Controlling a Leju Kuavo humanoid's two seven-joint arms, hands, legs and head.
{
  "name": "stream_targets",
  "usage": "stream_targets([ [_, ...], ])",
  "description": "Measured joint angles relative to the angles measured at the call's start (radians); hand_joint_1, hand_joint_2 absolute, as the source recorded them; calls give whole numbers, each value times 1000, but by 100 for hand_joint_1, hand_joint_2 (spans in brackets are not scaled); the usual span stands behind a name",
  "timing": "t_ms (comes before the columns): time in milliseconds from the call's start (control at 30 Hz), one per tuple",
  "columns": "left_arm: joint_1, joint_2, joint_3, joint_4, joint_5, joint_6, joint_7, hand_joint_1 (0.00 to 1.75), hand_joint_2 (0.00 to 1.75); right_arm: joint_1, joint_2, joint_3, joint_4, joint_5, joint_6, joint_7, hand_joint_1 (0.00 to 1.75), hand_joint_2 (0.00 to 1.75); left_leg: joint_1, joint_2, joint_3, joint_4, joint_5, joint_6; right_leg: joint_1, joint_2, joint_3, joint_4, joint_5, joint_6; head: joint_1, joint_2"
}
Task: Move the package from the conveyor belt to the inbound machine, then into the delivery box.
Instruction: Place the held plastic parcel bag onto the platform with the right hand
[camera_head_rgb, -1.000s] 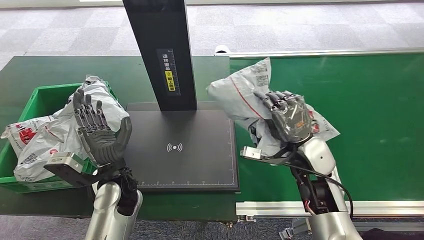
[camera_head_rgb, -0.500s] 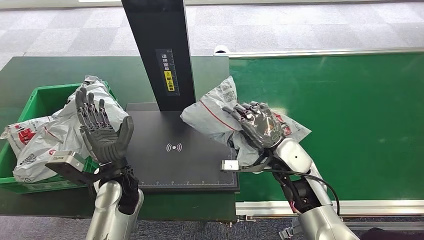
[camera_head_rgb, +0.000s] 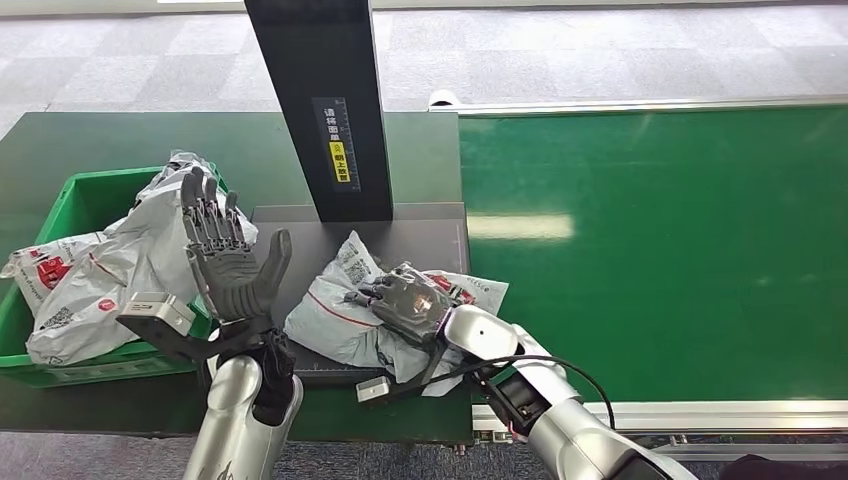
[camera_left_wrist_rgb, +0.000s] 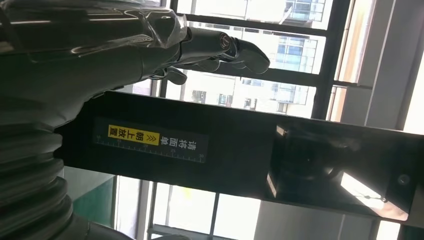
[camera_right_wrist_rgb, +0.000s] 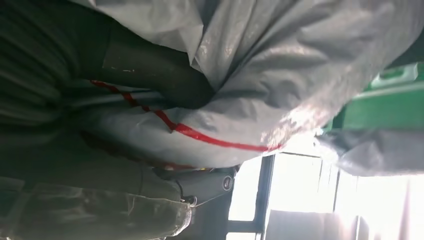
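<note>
Package transferred from belt to scan plate; first leg of the task judged complete.

Over the last second I have carried the package (camera_head_rgb: 350, 300) off the conveyor belt (camera_head_rgb: 660, 240) and onto the black plate of the inbound machine (camera_head_rgb: 420, 240), where it now lies in front of the upright column, covering the plate's near half. My right hand (camera_head_rgb: 405, 300) rests on top of it with fingers curled into the grey film, so I judge the grip retained. My left hand (camera_head_rgb: 225, 262) has shifted slightly toward the plate; it holds nothing, fingers spread and upright, just beside the green delivery box (camera_head_rgb: 75, 205), which already holds other grey bags. Remaining step: hand the package across to the box.
</note>
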Motion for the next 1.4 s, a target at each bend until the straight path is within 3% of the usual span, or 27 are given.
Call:
stream_targets([
  [133,-11,0,-8,13,-1,0,0,0,175,-14,31,45,50,9,47,61,175,175,0,0,1,0,0,0,0,0,0,0,0,0,0,0],
  [333,-25,0,-27,37,-2,0,0,0,175,-41,56,79,97,22,104,257,175,175,0,1,1,0,0,0,0,0,0,0,0,0,0,0],
  [667,-43,-3,-73,77,-1,6,0,0,175,-87,89,82,146,17,143,491,175,175,0,1,1,0,0,0,0,0,0,0,0,0,0,0],
  [900,-50,-3,-89,94,12,-1,0,0,175,-101,101,72,161,6,234,520,174,175,0,1,1,0,0,0,0,0,0,0,0,0,0,0],
  [933,-52,-3,-91,97,14,-2,0,0,175,-103,102,70,162,4,244,519,144,175,0,1,1,0,0,0,0,0,0,0,0,0,0,0],
  [1033,-55,-3,-96,105,15,-4,0,0,175,-105,105,64,166,-3,257,518,14,175,0,1,2,0,0,0,0,0,1,0,0,0,0,0],
  [1067,-56,-3,-96,108,16,-4,0,0,175,-105,105,62,167,-9,258,515,0,175,0,1,2,0,0,0,0,0,1,0,0,0,0,0],
  [1300,-62,-3,-102,117,16,-4,0,0,175,-105,105,34,172,-49,259,485,0,175,0,2,2,0,0,0,0,0,1,0,0,0,0,0],
  [1400,-69,-4,-104,123,18,-3,0,0,175,-104,105,3,172,-112,251,424,0,175,0,2,2,0,0,0,0,0,1,0,0,0,0,0],
])
